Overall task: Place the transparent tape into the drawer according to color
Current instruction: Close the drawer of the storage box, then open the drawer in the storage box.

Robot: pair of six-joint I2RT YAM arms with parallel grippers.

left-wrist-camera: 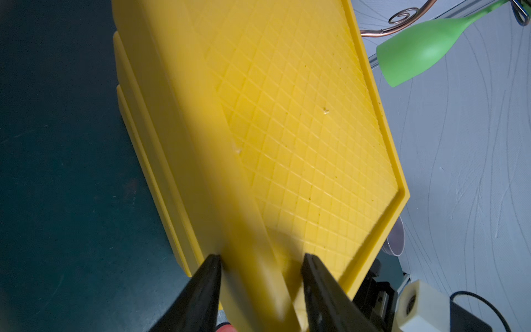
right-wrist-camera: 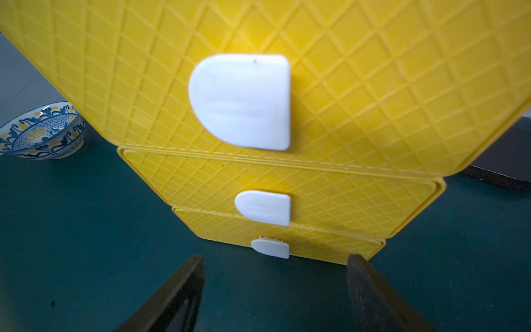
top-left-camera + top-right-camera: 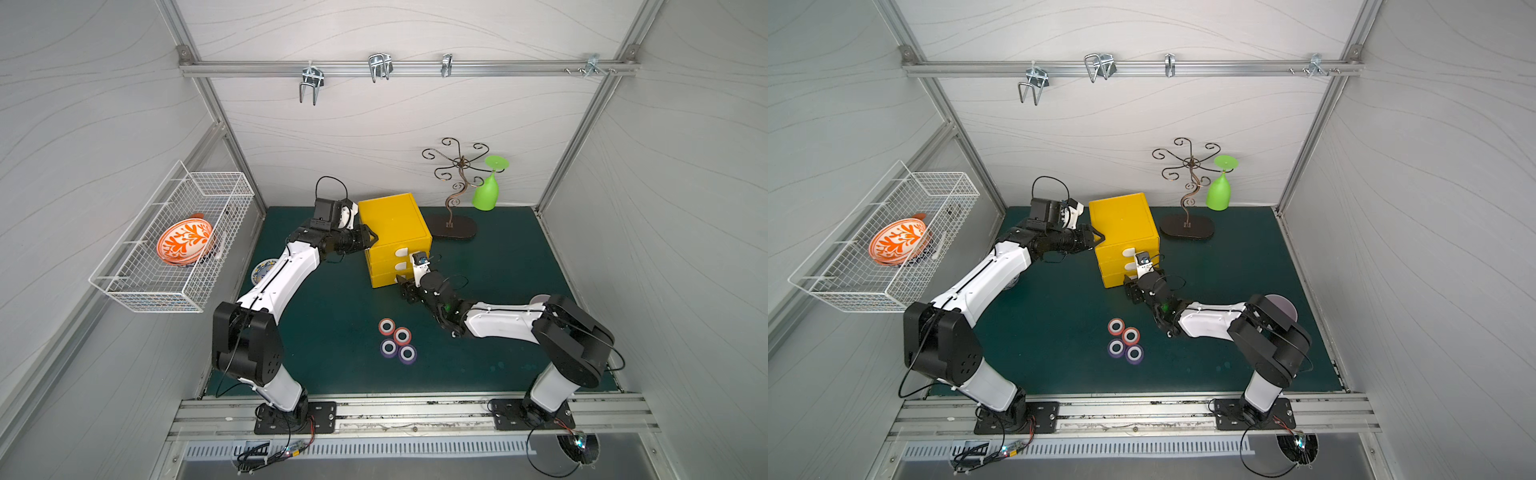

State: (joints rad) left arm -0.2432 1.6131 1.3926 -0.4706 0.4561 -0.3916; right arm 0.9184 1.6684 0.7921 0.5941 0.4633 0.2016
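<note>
With left gripper (image 1: 260, 258) clamped on the yellow cabinet's (image 3: 392, 220) top edge and right gripper (image 2: 275, 256) spread empty before the bottom handle (image 2: 270, 247), I judge I'm opening a drawer, so next I pinch that tab and pull, while red and purple tape rolls (image 3: 402, 335) lie on the mat (image 3: 332, 311).

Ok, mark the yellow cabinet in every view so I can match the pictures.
Top view: yellow cabinet stands at the back of the dark green mat, near the middle.
Top view: same spot.
Left wrist: its quilted top panel fills much of the picture.
Right wrist: its drawer fronts with white handles fill most of it.
Shared landmark: the mat, in all four.
</note>
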